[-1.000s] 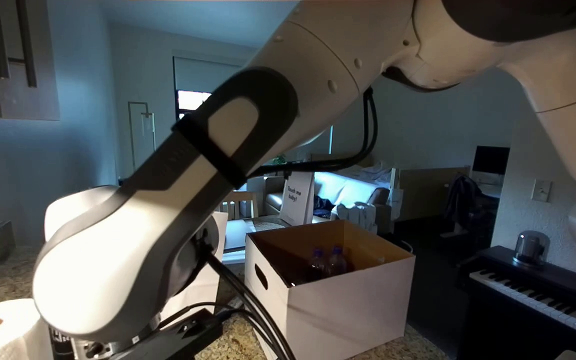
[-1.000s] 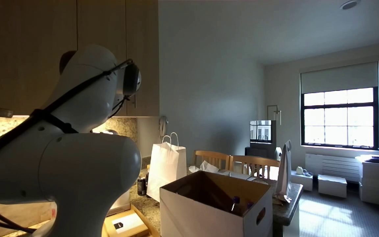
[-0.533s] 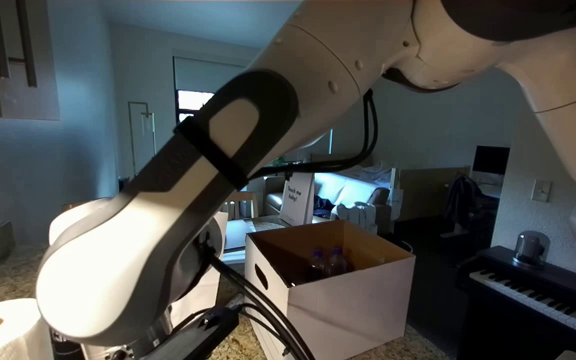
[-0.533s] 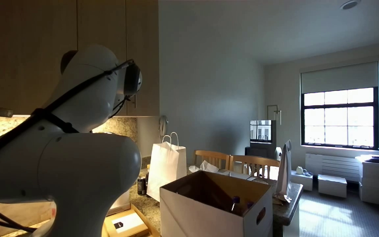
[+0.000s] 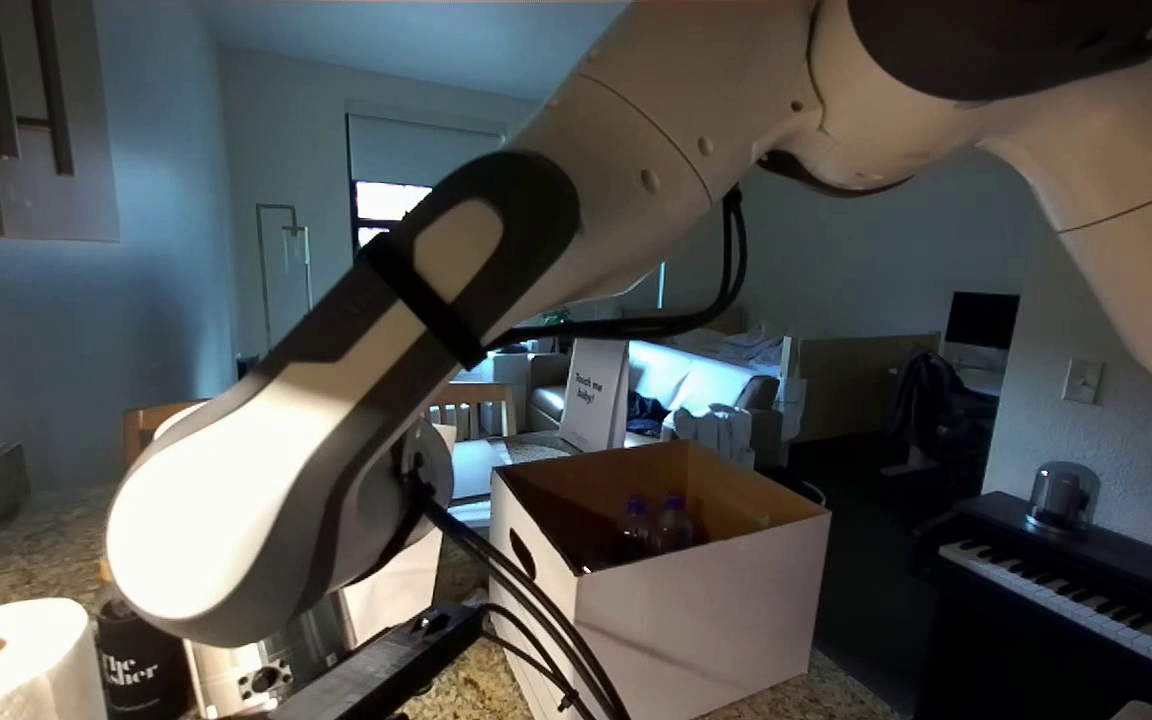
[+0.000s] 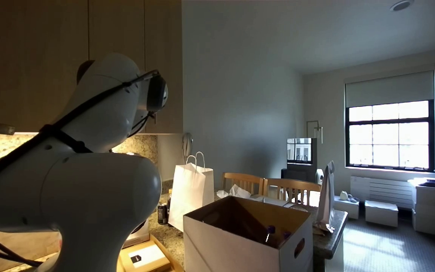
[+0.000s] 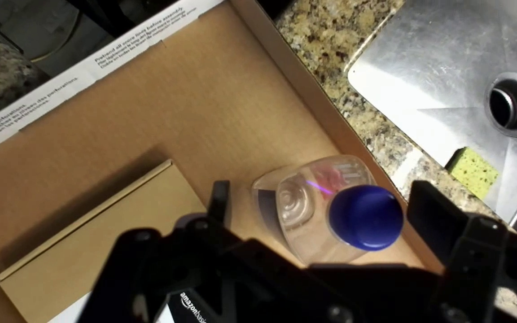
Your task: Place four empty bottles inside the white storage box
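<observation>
A clear bottle [image 7: 317, 233] with a blue cap [image 7: 366, 217] stands in a shallow cardboard tray [image 7: 186, 98] in the wrist view. My gripper [image 7: 317, 202] is open, its fingers on either side of the bottle and apart from it; the right finger is close to the cap. The fingers are out of view in both exterior views. The white storage box [image 5: 701, 625] stands on the counter in both exterior views [image 6: 232, 245]. Two blue-capped bottles [image 5: 675, 528] are inside it; their caps also show in an exterior view [image 6: 270, 229]. No other blue-capped bottle shows.
A brown box [image 7: 119, 224] lies in the tray beside the bottle. A sink [image 7: 420, 76] with a yellow sponge [image 7: 473, 172] is beyond the tray wall. A paper roll [image 5: 26, 665], dark jar [image 5: 141, 665], white paper bag [image 6: 193, 192] and dark can [image 6: 162, 214] stand on the counter.
In the exterior views the wrist has shifted a little to the right and the arm has tilted slightly. The dark jar is more exposed. The white storage box and its bottles have not moved.
</observation>
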`<state>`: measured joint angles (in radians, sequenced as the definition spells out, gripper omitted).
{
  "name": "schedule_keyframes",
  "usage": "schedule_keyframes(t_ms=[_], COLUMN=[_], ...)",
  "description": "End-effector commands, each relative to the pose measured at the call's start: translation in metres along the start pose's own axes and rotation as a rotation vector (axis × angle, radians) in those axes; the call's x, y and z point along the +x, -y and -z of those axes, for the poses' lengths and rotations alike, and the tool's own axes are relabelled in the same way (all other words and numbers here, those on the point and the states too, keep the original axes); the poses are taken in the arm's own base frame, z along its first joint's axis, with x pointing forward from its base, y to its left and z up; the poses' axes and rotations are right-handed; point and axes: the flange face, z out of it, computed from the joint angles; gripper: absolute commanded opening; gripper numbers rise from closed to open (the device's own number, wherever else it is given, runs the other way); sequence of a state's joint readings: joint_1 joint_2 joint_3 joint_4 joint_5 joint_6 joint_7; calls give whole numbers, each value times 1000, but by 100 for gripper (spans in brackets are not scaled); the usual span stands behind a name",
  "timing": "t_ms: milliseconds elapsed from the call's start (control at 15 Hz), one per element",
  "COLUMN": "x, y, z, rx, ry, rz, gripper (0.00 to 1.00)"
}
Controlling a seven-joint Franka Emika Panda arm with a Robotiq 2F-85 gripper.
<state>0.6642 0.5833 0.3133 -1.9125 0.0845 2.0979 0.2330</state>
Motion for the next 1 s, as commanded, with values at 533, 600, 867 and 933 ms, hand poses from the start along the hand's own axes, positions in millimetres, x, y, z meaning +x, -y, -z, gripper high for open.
schedule_keyframes(t_ms=[533,600,867,933], x=[10,10,12,12], y=[10,9,9,8], z=[-11,-11,-11,-11], rx=[22,23,31,31], ry=[26,25,29,30], rz=[43,42,43,42], gripper=[100,100,100,100])
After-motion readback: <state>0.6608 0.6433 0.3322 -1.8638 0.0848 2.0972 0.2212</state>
